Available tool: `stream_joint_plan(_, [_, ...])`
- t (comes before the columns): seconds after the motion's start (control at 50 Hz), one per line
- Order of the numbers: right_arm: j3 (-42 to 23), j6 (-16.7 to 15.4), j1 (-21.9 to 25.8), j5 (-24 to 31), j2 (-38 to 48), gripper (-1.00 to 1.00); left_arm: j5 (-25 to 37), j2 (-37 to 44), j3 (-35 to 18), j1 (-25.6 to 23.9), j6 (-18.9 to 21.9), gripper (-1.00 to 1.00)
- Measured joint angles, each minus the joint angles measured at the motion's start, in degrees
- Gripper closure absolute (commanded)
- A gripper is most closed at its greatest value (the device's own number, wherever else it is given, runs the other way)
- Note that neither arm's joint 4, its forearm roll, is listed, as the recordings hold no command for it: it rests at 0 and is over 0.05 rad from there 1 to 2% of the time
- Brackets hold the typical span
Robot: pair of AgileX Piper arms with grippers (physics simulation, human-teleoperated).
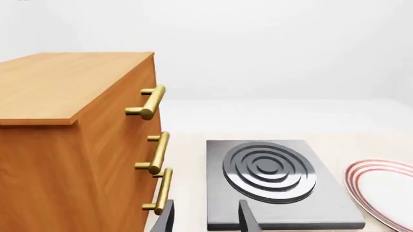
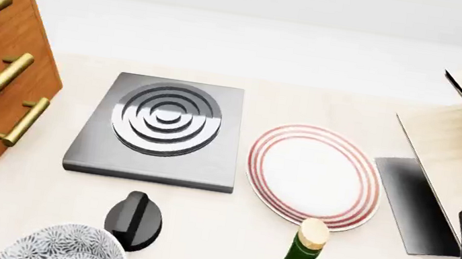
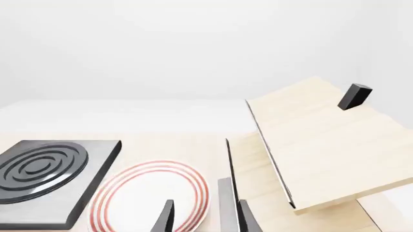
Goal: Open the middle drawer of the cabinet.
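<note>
Both grippers, left (image 1: 205, 217) and right (image 3: 201, 217), hang with jaws released. Rigid orange-brown wooden middle drawer (image 1: 116, 157) probably slides stiffly; hook its slick brass bar handle (image 1: 156, 153).

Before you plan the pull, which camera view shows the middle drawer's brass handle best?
The left wrist view: the middle drawer's handle shows whole, standing clear of the cabinet front, between the other two handles. The front view also shows it, at the picture's left side with the cabinet cut by the edge. The right wrist view misses it entirely.

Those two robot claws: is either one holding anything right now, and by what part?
Nothing is held. The left gripper and the right gripper are both open with nothing between their fingers.
</note>
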Motion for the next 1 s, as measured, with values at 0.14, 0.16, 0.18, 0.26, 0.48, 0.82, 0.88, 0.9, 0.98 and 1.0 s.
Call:
stream_joint_plan(0.14, [-0.1, 0.1, 0.0, 0.1, 0.2, -1.0, -0.2, 1.3, -1.4, -1.0, 0.8, -1.0])
stream_joint_plan(0.16, [-0.1, 0.1, 0.0, 0.1, 0.2, -1.0, 0.0, 1.4, -1.7, -1.1, 0.9, -1.0])
stream_joint_plan(0.18, [-0.1, 0.1, 0.0, 0.1, 0.2, -1.0, 0.2, 1.5, -2.1, -1.2, 1.1, -1.0])
stream_joint_plan(0.26, [-0.1, 0.1, 0.0, 0.1, 0.2, -1.0, 0.1, 2.6, -3.1, -1.4, 2.1, -1.0])
stream_joint_plan(0.48, [-0.2, 0.1, 0.1, 0.2, 0.3, -1.0, -0.8, 4.5, -4.8, -2.0, 11.1, -1.0])
stream_joint_plan(0.82, [-0.3, 0.1, 0.1, 0.2, 0.3, -1.0, -9.2, 12.3, -4.3, -3.9, 29.3, -1.0])
stream_joint_plan(0.88, [-0.3, 0.1, 0.1, 0.2, 0.4, -1.0, -11.7, 15.0, -4.3, -4.1, 31.8, -1.0])
stream_joint_plan(0.9, [-0.3, 0.1, 0.1, 0.2, 0.4, -1.0, -12.8, 16.0, -4.2, -4.1, 32.9, -1.0])
stream_joint_plan(0.98, [-0.3, 0.1, 0.1, 0.2, 0.5, -1.0, -17.8, 20.5, -3.5, -4.0, 37.4, -1.0])
stream_joint_plan(1.0, [-0.3, 0.1, 0.1, 0.2, 0.5, -1.0, -19.0, 21.6, -3.4, -3.9, 38.4, -1.0])
